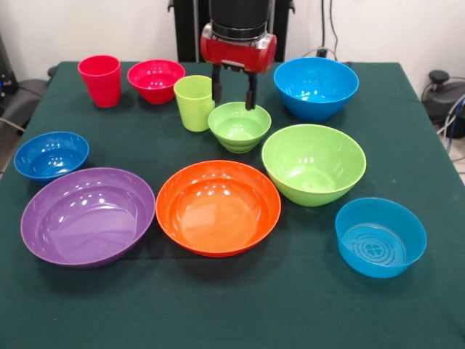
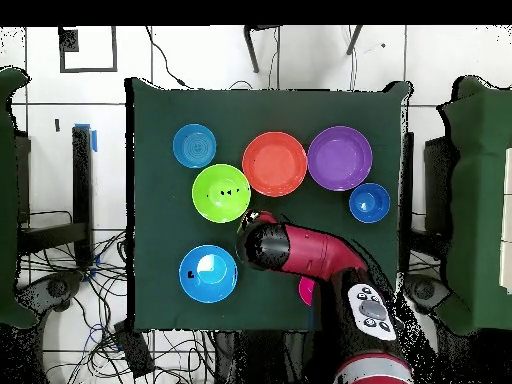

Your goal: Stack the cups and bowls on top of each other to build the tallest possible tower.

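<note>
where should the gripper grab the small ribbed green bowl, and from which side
Take the small ribbed green bowl by its thin rim, coming straight down from above. It sits upright and open, so one finger can go inside the wall and one outside. The gripper hangs open at its far rim. The lime green cup stands close on one side, so a side approach looks cramped.

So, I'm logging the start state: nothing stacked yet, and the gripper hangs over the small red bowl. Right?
Not quite. In the front view the gripper hangs over the small ribbed lime-green bowl; the small red bowl sits apart. Nothing is stacked yet.
</note>
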